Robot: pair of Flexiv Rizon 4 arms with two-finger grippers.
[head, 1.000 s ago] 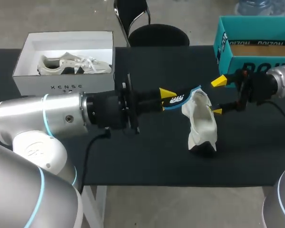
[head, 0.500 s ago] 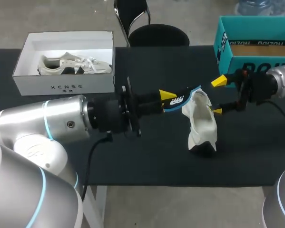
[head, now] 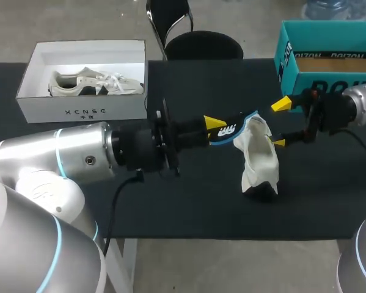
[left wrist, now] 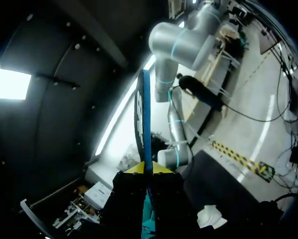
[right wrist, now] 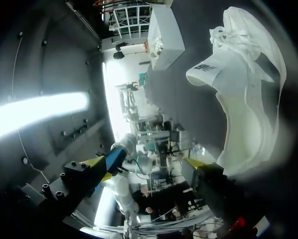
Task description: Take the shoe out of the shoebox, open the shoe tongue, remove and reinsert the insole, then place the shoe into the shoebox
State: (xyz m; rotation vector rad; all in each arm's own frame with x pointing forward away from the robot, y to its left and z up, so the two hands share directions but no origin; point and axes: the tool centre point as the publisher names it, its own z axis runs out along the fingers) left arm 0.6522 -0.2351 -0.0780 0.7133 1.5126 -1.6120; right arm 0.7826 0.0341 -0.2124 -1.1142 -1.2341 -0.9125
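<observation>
Left gripper (head: pixel 216 124): clamped on blue-edged insole (head: pixel 233 128), which meets the white shoe (head: pixel 260 160) at mid-table. Right gripper (head: pixel 280 124): fingers spread, empty, just right of shoe. Change: left arm barely shifted, so reinsertion likely pending.

Head view: even, diffuse light; dark bench (head: pixel 189 207) matte; soft sheen on left arm (head: pixel 54 155) casing. Wrist views: heavy fisheye bending, deep black surrounds, blown-out light panels. Right wrist: white shoe (right wrist: pixel 248 99) overexposed, edges smeared, foreground soft.
</observation>
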